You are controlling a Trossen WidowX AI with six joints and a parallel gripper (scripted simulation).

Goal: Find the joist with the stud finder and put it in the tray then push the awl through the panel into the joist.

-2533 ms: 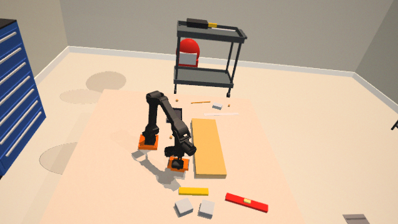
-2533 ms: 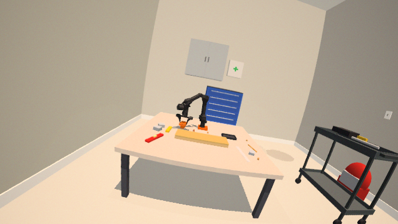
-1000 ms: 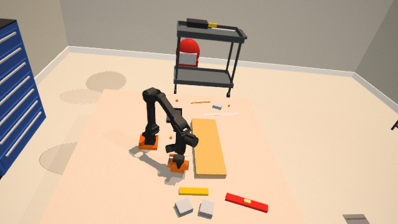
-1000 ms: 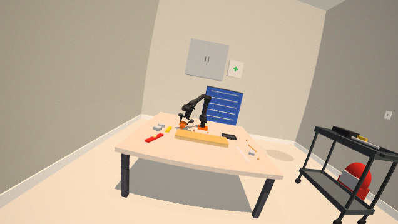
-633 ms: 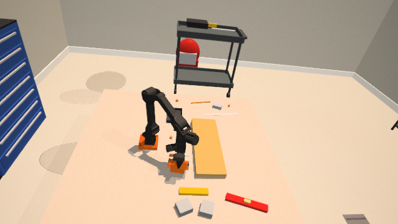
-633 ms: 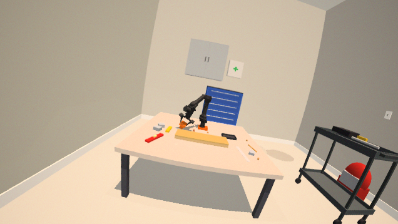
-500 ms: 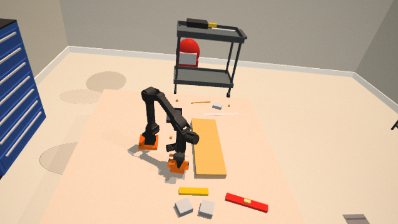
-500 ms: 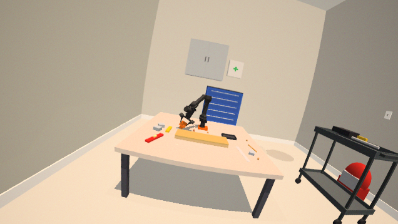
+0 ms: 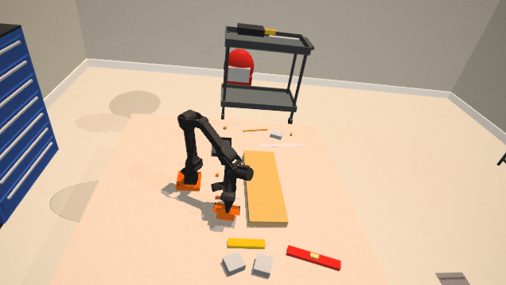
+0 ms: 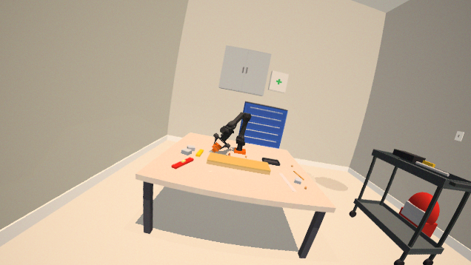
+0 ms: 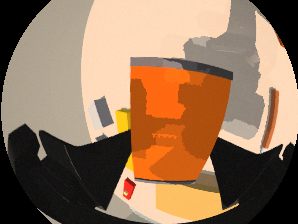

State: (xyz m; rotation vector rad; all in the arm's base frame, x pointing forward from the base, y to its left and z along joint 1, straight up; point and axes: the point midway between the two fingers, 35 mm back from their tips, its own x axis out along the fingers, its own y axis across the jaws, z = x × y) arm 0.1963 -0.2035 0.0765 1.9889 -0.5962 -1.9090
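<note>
My gripper (image 9: 227, 206) (image 10: 219, 144) (image 11: 173, 136) is shut on the orange stud finder (image 9: 225, 215) (image 10: 216, 147) (image 11: 170, 110). It holds the stud finder tilted, a little above the table, beside the near left end of the floor panel in the top view. The yellow-brown floor panel (image 9: 264, 187) (image 10: 238, 163) (image 11: 186, 199) lies flat, and no hole shows in it. The awl (image 9: 218, 197) (image 11: 271, 119) lies on the table beside the gripper, partly hidden in the top view. The dark tray (image 9: 227, 140) (image 10: 270, 161) is partly behind the arm in the top view. The joist is hidden.
A yellow block (image 9: 246, 244) (image 10: 200, 152), two grey blocks (image 9: 234, 263) (image 9: 262, 266) and a red level (image 9: 298, 253) (image 10: 178, 164) lie at the near end in the top view. A white strip (image 9: 281, 145), a pencil (image 9: 254, 130) and a small grey block (image 9: 276, 134) lie at the far end.
</note>
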